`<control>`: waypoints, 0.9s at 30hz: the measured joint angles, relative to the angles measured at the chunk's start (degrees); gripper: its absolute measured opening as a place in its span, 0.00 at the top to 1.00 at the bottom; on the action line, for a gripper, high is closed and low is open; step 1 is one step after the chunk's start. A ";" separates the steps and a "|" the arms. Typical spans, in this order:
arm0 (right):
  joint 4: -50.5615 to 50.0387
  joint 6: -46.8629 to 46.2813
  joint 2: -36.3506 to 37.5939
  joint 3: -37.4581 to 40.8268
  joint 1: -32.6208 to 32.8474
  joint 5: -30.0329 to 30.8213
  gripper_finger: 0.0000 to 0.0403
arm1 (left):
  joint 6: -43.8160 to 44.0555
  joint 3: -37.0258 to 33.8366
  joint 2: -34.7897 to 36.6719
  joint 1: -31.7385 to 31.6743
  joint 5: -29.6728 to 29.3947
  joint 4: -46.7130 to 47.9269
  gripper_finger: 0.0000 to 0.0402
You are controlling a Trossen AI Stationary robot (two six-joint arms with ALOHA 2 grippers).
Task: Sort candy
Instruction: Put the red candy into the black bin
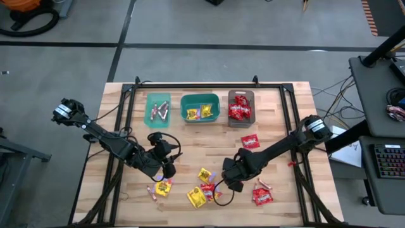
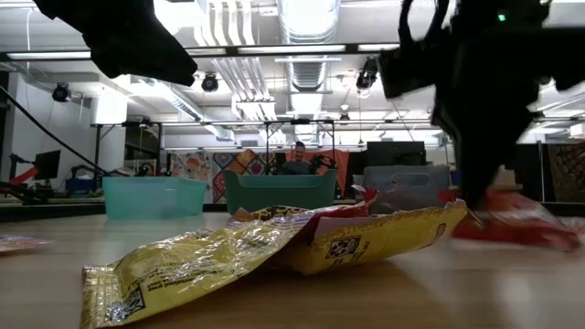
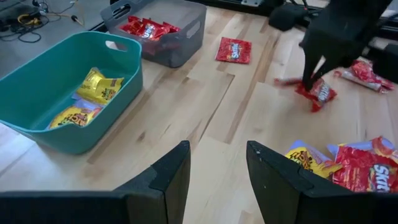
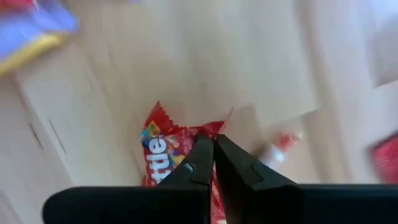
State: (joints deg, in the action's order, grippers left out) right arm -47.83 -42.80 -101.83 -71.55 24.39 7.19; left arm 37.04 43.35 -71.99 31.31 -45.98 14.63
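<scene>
Candy lies loose on the near half of the table: yellow packets [image 1: 204, 174], red packets [image 1: 250, 141] and thin pinkish sticks [image 1: 152, 192]. Three bins stand along the far edge, with sticks in the small teal one [image 1: 158, 109], yellow packets in the middle teal one [image 1: 200, 109] and red packets in the grey one [image 1: 241, 107]. My left gripper [image 1: 167, 162] [image 3: 217, 149] is open over bare wood, left of the pile. My right gripper [image 1: 230, 180] [image 4: 211, 142] is shut on a red packet [image 4: 163, 152] at the pile's right side. My right gripper pinches the red packet by its crimped edge [image 4: 200, 132] between the two fingertips [image 4: 202, 149], coming from above and pointing down. In the left wrist view the packet [image 3: 321, 93] hangs just below the fingers, low over the table. Whether its lower end rests on the wood, I cannot tell.
More red packets [image 1: 262, 196] and a stick [image 1: 263, 183] lie right of my right gripper, and a yellow and red heap [image 1: 201, 195] lies between the arms. A black frame [image 1: 190, 85] borders the table behind the bins. Bare wood stretches between the bins and the pile.
</scene>
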 joint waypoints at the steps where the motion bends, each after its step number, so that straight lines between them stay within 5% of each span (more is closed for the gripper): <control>1: 0.02 0.40 0.81 0.01 -0.08 1.20 0.98 | 0.13 0.00 0.00 0.00 0.00 -0.16 0.65; 12: 6.43 6.98 10.87 2.69 -1.43 15.86 0.98 | 0.19 0.00 0.00 0.00 -0.02 -2.22 0.65; 27: 63.11 24.03 19.49 26.04 -5.01 16.97 0.98 | -1.37 0.00 -8.35 1.86 -0.01 -12.06 0.65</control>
State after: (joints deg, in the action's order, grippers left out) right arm 15.28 -18.77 -82.34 -45.51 19.38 24.16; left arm 35.67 43.35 -80.33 33.17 -45.99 2.57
